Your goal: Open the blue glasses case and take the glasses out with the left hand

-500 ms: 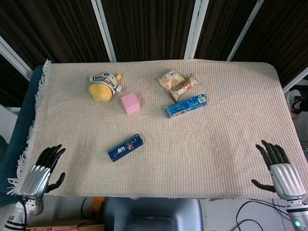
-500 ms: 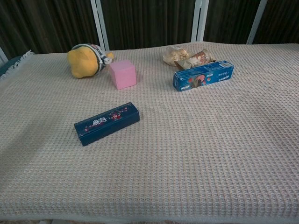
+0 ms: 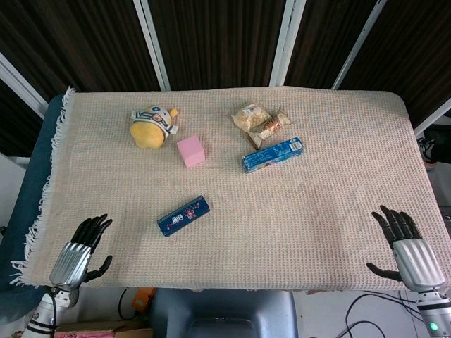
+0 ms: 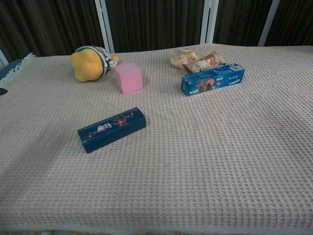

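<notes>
The dark blue glasses case [image 3: 184,215] lies closed on the beige cloth, left of the table's middle, and the chest view shows it lid-up [image 4: 111,129]. My left hand [image 3: 82,248] hovers over the front left corner with fingers spread, holding nothing, well left of the case. At the front right corner my right hand [image 3: 404,245] is also open and empty. Neither hand's body shows in the chest view. The glasses are hidden inside the case.
At the back left are a yellow plush toy [image 3: 151,125] and a pink cube [image 3: 191,151]. Snack packets [image 3: 258,119] and a blue toothpaste box [image 3: 273,154] lie at the back centre-right. The cloth's fringed edge [image 3: 46,190] runs down the left side.
My left hand has shifted right and slightly inward over the cloth's front left corner. The right hand has barely moved. The case and other objects are where they were.
</notes>
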